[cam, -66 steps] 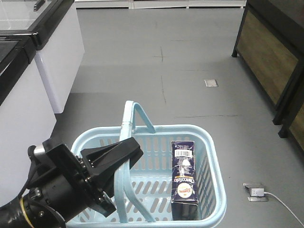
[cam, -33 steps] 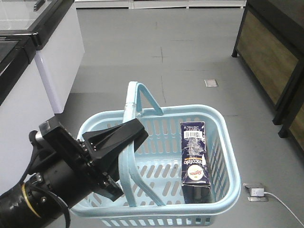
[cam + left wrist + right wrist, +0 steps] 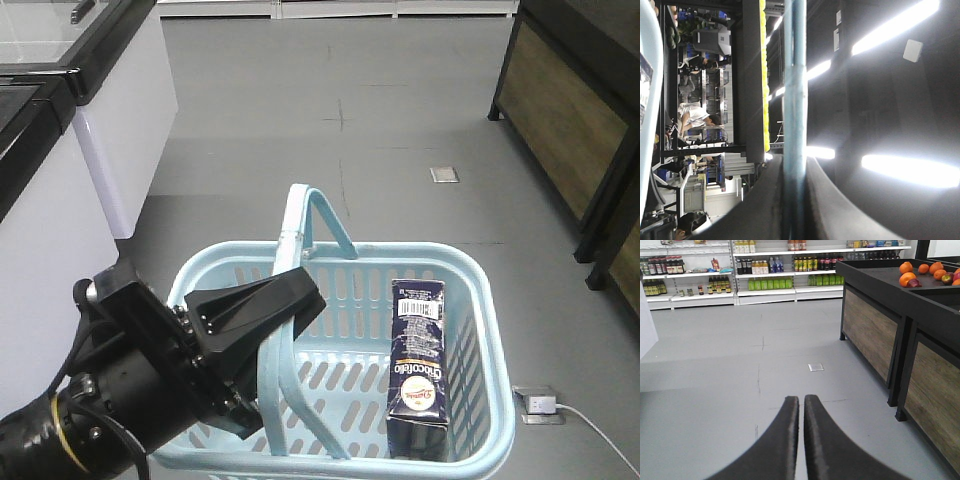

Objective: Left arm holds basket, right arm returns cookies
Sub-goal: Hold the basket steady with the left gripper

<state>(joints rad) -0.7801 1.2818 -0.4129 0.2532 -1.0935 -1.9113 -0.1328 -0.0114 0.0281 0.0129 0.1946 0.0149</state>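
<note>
- The left gripper (image 3: 290, 310), coming in from 8 o'clock in the front view, is gripping the basket (image 3: 400, 249) by its raised handle (image 3: 292, 215). In the left wrist view the pale blue bar (image 3: 794, 100) is running straight between the closed jaws.
- Holding it by the handle is probably leaving the open top free, so the other arm can reach in from above.
- The cookies (image 3: 420, 370) are standing upright inside the basket, against its 3 o'clock wall and well apart from the left gripper.
- The box is therefore not yet returned; by my reading the lift-out is the step coming next.
- The right gripper (image 3: 801, 399) is pointing out over the grey floor with its fingers pressed together and nothing between them. It is not showing in the front view.
- On the dark navy box, "Chocotello" is reading sideways along the face. A round white-and-red logo is sitting below it, and a white barcode label is sitting at the top end.
- Far shelves (image 3: 765, 270) at 12 o'clock are carrying bottles, but their labels are too small to read.
- A dark bench (image 3: 880, 275) at 2 o'clock is carrying oranges (image 3: 912, 275).
</note>
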